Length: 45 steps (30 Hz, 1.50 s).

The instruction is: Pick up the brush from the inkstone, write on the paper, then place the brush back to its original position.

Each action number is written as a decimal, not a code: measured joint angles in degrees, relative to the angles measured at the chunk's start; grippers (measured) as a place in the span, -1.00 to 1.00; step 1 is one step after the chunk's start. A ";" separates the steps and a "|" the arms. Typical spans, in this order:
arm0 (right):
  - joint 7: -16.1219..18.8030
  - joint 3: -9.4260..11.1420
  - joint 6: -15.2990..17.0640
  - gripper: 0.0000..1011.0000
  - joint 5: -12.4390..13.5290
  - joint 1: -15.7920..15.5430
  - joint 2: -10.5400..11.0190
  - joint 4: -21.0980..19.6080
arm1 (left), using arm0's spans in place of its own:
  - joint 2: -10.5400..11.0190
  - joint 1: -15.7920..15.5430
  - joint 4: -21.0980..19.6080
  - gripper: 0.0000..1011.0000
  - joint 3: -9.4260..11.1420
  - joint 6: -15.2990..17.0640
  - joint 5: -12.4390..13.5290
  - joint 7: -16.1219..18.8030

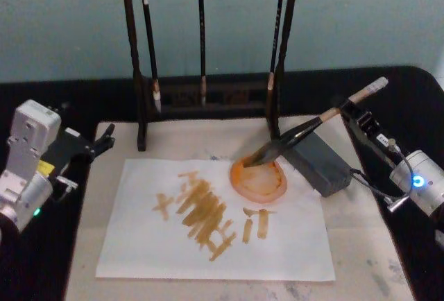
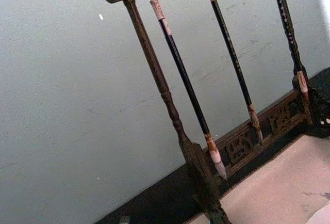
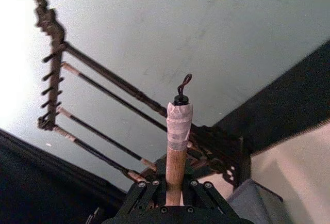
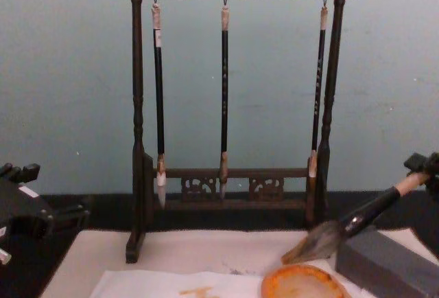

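Observation:
The brush (image 1: 312,127) slants down to the left. Its black lower shaft crosses the grey rectangular inkstone (image 1: 320,157) and its grey-brown tuft (image 4: 312,245) hangs just over a round orange dish (image 1: 259,179). My right gripper (image 1: 349,112) is shut on the pale wooden handle (image 3: 175,167), near its taped top end. The white paper (image 1: 139,245) lies in front on the mat and carries several ochre strokes (image 1: 205,214). At the mat's left edge, my left gripper (image 1: 104,138) sits open, holding nothing.
A dark wooden brush stand (image 4: 137,140) with three thin hanging brushes (image 4: 224,92) rises at the back of the beige mat (image 1: 361,259). The orange dish overlaps the paper's far right corner. Black table surface (image 1: 416,93) borders the mat on both sides.

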 joint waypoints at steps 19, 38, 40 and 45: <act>-3.31 -1.93 0.21 -0.68 4.17 1.28 -0.86 4.14 | 0.00 0.00 0.00 1.00 0.00 0.00 0.00 0.00; -5.66 -4.35 -2.30 -0.68 5.64 2.39 -0.77 5.89 | 0.00 0.00 0.00 1.00 0.00 0.00 0.00 0.00; -5.73 -4.64 -2.46 -0.68 5.89 2.46 -0.71 5.96 | 0.00 0.00 0.00 1.00 0.00 0.00 0.00 0.00; -5.84 -5.22 -2.79 -0.68 6.35 2.55 -0.51 6.05 | 0.00 0.00 0.00 1.00 0.00 0.00 0.00 0.00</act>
